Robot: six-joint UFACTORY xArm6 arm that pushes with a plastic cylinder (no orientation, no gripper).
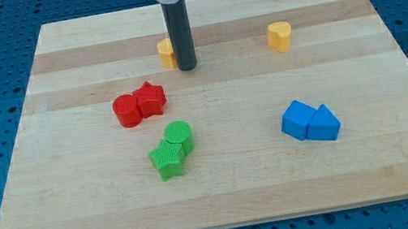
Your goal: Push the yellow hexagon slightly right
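Note:
The yellow hexagon point(166, 53) lies on the wooden board near the view's top, left of centre; my rod hides its right part. My tip point(187, 68) rests on the board just right of the hexagon, touching or almost touching its right side. A yellow heart-shaped block point(280, 37) lies further to the view's right at about the same height.
A red cylinder point(127, 110) and a red star point(151, 99) touch left of centre. A green cylinder point(179, 136) and a green star point(168, 160) touch below them. A blue cube point(298, 119) and a blue triangular block point(324, 124) sit together at right. The board point(79, 208) has its edges all round.

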